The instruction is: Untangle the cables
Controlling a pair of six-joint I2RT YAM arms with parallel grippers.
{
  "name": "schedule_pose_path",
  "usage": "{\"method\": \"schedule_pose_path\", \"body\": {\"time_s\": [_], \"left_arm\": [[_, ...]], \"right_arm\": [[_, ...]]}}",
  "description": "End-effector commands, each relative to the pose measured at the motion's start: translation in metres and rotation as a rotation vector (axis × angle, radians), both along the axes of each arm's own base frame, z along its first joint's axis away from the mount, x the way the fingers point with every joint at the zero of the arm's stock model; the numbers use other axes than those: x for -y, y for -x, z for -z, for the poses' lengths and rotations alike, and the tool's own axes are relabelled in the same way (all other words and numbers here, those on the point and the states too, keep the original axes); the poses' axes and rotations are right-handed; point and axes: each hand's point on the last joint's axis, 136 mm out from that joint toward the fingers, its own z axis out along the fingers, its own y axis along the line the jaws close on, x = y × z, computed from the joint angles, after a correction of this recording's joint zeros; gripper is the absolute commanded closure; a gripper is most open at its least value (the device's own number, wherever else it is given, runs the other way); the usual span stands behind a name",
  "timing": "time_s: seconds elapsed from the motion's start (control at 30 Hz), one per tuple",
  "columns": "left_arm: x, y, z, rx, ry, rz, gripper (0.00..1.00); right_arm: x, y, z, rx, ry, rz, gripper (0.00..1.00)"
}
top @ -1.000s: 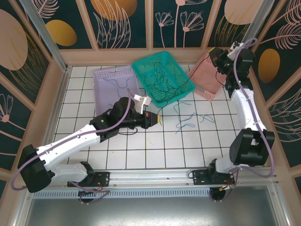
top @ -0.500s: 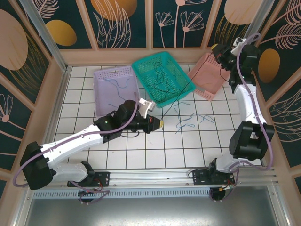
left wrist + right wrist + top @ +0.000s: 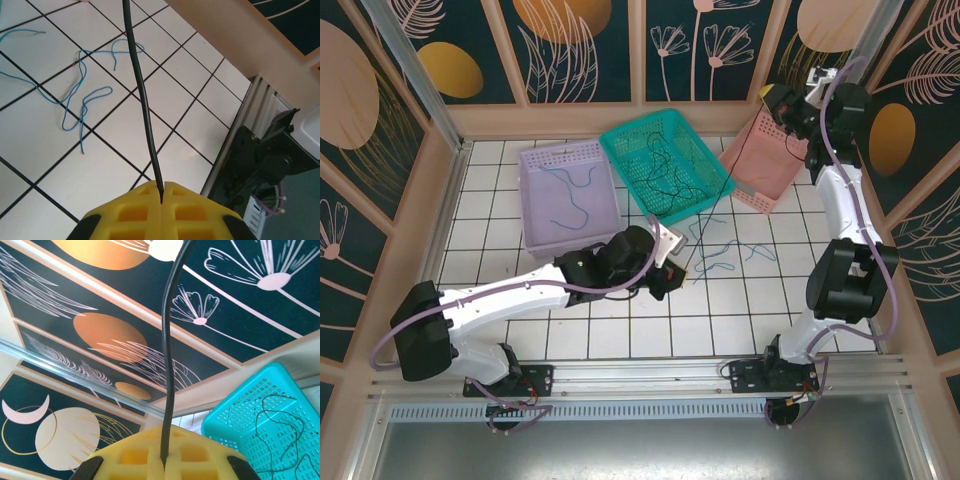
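Left fingers (image 3: 135,212) and right fingers (image 3: 132,457) each clamp black cable (image 3: 141,95); loops inside the teal basket (image 3: 620,168) could snag.

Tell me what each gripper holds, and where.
Left gripper and right gripper each pinch a black cable between the fingertips; whether at its end is hidden.

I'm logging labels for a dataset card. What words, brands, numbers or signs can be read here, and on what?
None can be read.
The wall panels carry only leaf and flower drawings.
The purple basket, teal basket, pink basket and tiled table bear no print.
The yellow left claw and right claw are blank.
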Motion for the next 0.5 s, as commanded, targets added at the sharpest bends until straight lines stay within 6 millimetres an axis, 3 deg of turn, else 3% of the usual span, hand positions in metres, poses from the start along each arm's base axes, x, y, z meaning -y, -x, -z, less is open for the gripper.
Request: {"method": "schedule_pose_path", "body": {"time_s": [0.0, 0.2, 0.37, 0.4, 0.47], "left_arm": [[-0.034, 0.063, 0.077, -0.155, -0.321, 0.175, 1.0], [-0.026, 0.056, 0.076, -0.127, -0.308, 0.154, 1.0], [-0.025, 0.039, 0.069, -0.089, -0.293, 0.056, 1.0], [-0.025, 0.033, 0.062, -0.078, -0.277, 0.018, 0.96], [-0.025, 0.016, 0.037, -0.051, -0.215, -0.078, 0.61]], "right_arm": [[0.046, -0.011, -0.074, 0.276, 0.029, 0.194, 1.0], [0.032, -0.004, -0.073, 0.282, 0.043, 0.147, 1.0], [0.004, 0.01, -0.077, 0.325, 0.092, 0.043, 1.0], [-0.004, 0.014, -0.077, 0.333, 0.108, 0.017, 1.0], [-0.022, 0.024, -0.074, 0.35, 0.155, -0.039, 1.0]]}}
